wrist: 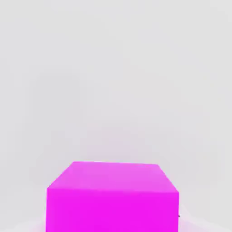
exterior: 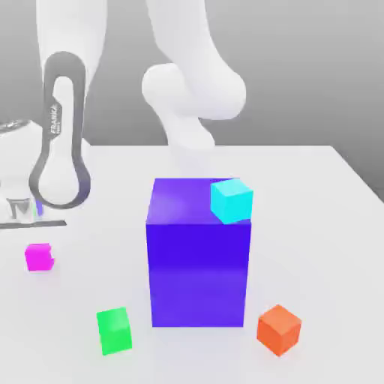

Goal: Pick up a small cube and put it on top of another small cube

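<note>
- The big blue-violet block [exterior: 199, 262] stands mid-table with a cyan cube [exterior: 232, 200] on its top corner.
- The orange cube [exterior: 279, 329] and green cube [exterior: 114, 331] sit near its base (possible stacking targets).
- The small cube [exterior: 39, 256] [wrist: 113, 197], magenta, rests on the table at the exterior view's left, filling the hand view, so pickup looks imminent.

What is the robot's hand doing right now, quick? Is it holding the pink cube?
Gripper: cannot be told from these pictures. The pink cube sits on the table by itself, with nothing visibly gripping it; the hand view shows it close up.
</note>
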You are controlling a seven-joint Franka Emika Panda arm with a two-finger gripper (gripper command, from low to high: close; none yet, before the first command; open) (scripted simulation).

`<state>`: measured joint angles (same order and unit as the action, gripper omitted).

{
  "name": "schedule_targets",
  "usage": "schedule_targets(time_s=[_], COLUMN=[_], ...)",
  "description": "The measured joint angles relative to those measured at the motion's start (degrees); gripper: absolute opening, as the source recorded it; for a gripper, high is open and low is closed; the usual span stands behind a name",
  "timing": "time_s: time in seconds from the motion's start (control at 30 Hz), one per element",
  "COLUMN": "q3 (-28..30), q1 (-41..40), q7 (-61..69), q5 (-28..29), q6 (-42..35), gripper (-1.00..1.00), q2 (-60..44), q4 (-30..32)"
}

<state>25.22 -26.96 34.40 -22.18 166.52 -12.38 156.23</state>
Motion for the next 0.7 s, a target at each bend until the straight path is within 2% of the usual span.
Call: schedule_targets(time_s=[0.07, 0.17, 0.7], q3=[3.9, 4.9, -1.0], q1=[2.1, 5.0, 23.2], q7=[-6.2, -14.7, -57.0], q5=[8.3, 13.4, 19.9], q6=[-2.6, -4.8, -12.0], gripper=[-1.00, -1.00, -1.00], q2=[4.5, 7.2, 10.5], q4=[1.3, 1.3, -3.3])
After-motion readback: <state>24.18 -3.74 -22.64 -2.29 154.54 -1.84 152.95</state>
